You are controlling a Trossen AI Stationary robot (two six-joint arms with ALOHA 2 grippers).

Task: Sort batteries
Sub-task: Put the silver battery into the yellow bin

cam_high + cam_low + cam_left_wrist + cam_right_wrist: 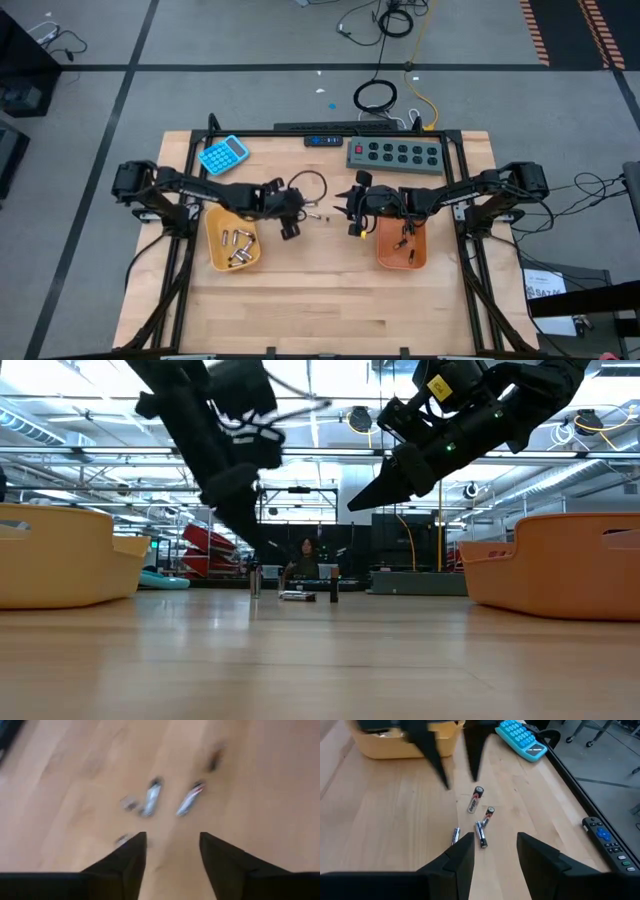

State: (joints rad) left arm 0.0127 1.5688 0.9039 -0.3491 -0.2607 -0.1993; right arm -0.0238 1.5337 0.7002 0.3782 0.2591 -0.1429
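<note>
Several small silvery batteries (476, 800) lie loose on the wooden table between my two grippers, also seen in the left wrist view as batteries (152, 797). My left gripper (172, 836) is open and hovers just left of them (297, 215), fingers pointing down at the table. My right gripper (495, 836) is open too and hangs just right of the group (352, 212), above the table. The yellow tray (233, 262) holds several silvery batteries. The orange tray (402, 262) holds a few dark ones.
A blue calculator (223, 153) and a grey power strip (394, 154) lie near the far edge, with a black remote (605, 837) beside them. Cables loop behind the left gripper. The trays flank the loose batteries. Bare wood stretches toward the near edge.
</note>
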